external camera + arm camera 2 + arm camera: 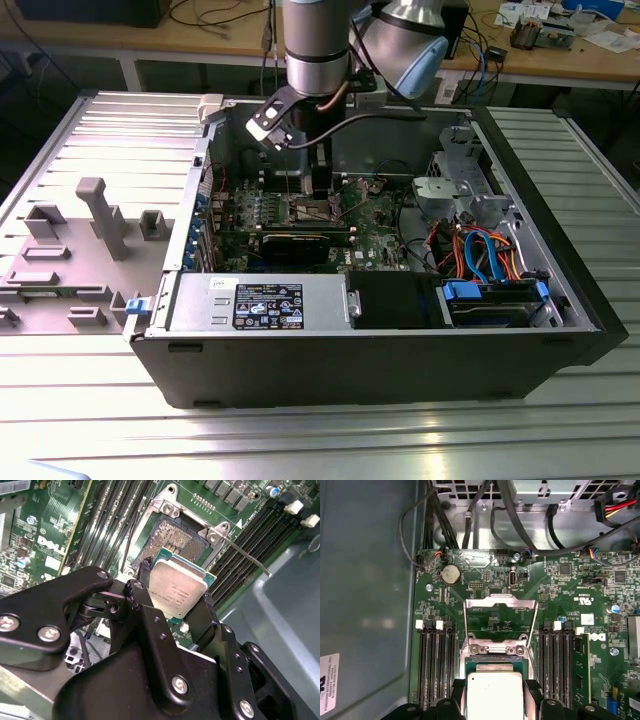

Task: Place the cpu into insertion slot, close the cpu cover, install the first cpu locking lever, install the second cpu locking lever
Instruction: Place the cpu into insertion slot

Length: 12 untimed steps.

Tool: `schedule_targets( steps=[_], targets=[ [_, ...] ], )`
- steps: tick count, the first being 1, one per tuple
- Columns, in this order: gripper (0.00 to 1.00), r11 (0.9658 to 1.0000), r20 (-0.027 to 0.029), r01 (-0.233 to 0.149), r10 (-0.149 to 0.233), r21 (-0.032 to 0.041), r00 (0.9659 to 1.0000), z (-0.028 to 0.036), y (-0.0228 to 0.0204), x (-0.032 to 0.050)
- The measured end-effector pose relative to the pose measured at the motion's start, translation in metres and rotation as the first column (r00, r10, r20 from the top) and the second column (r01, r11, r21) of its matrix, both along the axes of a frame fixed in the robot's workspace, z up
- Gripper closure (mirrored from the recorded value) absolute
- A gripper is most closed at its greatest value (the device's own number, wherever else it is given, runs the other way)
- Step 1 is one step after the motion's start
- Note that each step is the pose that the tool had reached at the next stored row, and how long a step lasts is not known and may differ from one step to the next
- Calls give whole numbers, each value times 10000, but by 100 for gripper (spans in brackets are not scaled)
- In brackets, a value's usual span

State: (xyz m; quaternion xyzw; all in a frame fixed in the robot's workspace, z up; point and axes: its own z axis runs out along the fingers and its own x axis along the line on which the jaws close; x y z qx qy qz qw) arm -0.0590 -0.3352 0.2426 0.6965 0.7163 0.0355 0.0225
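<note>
Computer case on metal table | arm vertical | gripper pinching cpu over insertion slot

The cpu hangs partly over the insertion slot (cpu cover upright beside).

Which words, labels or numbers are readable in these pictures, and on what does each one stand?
Black sticker on the power supply: print too small to read.
The cpu, gripped in the claw: faint engraving, too blurred.
Motherboard: a white maker's logo, left unquoted; other markings too small.
White sticker on the case wall: cut off, unreadable.
</note>
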Motion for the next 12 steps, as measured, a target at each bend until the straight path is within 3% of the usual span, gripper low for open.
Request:
schedule_targets(
  steps=[12],
  targets=[
    [45,10000,0,-8,8,1,10000,-189,-4,-27]
  ],
)
